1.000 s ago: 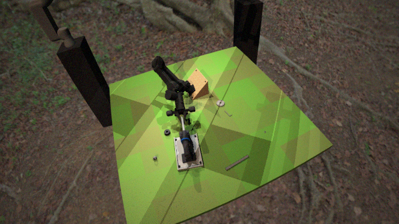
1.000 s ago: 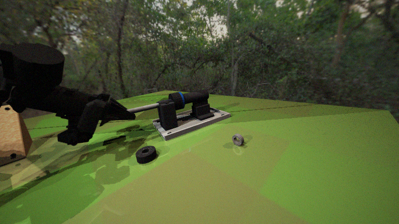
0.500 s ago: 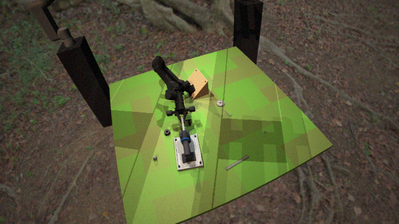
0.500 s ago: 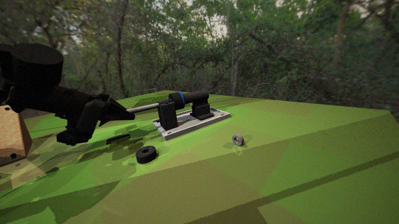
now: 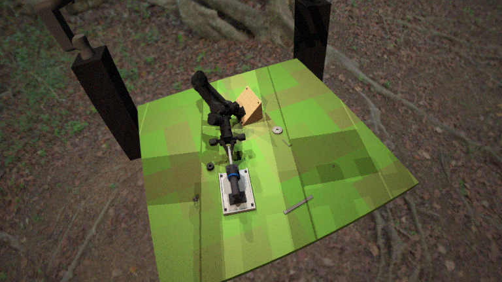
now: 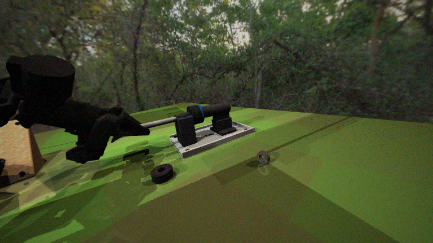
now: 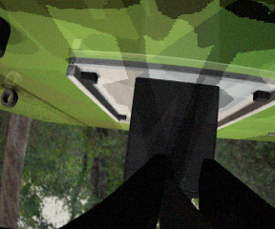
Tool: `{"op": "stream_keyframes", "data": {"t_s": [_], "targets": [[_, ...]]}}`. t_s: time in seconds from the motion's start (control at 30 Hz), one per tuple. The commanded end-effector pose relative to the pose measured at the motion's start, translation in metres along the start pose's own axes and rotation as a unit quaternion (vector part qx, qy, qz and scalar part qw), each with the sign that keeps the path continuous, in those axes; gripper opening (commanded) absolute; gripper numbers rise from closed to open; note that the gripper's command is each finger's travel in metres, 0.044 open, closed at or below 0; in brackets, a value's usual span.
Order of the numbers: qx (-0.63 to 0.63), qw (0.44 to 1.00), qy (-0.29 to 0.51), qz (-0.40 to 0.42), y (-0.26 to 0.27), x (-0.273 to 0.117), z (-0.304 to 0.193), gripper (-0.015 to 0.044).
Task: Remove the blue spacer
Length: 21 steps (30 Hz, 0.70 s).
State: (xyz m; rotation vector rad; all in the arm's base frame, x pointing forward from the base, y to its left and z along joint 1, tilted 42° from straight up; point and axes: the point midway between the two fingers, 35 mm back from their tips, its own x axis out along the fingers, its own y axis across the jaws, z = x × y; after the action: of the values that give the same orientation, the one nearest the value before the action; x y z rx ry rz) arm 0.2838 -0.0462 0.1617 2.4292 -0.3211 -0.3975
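Your gripper (image 5: 229,145) (image 6: 148,131) (image 7: 182,167) has its fingers nearly closed on the shaft (image 5: 230,156) (image 6: 159,122), presumably to draw it toward twelve o'clock, seen from above; the blue spacer (image 5: 233,175) (image 6: 202,111) sits at six, not yet dropped.

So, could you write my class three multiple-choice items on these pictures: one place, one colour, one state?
1. Where is the blue spacer?
A) on the tabletop
B) up in the assembly over the tray
C) on the tan wedge

2. What colour is the tray?
A) whitish
B) red
C) yellow

3. The fingers are:
A) wide open
B) shut on nothing
C) shut on the shaft

1 B: the blue spacer shows as a raised band.
2 A: the tray looks pale.
3 C: the shaft runs into the fingers.
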Motion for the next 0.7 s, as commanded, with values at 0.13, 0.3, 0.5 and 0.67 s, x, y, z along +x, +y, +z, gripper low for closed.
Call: {"op": "stream_keyframes", "data": {"t_s": [0.13, 0.3, 0.5, 0.67], "targets": [[-0.001, 1.000, 0.001, -0.001, -0.0004, -0.0008, 0.0003, 0.0000], [-0.001, 1.000, 0.001, -0.001, -0.0004, -0.0011, 0.0006, 0.0000], [-0.001, 1.000, 0.001, -0.001, -0.0004, -0.0016, 0.0008, 0.0000], [-0.001, 1.000, 0.001, -0.001, -0.0004, -0.0020, 0.0010, 0.0000]]}}
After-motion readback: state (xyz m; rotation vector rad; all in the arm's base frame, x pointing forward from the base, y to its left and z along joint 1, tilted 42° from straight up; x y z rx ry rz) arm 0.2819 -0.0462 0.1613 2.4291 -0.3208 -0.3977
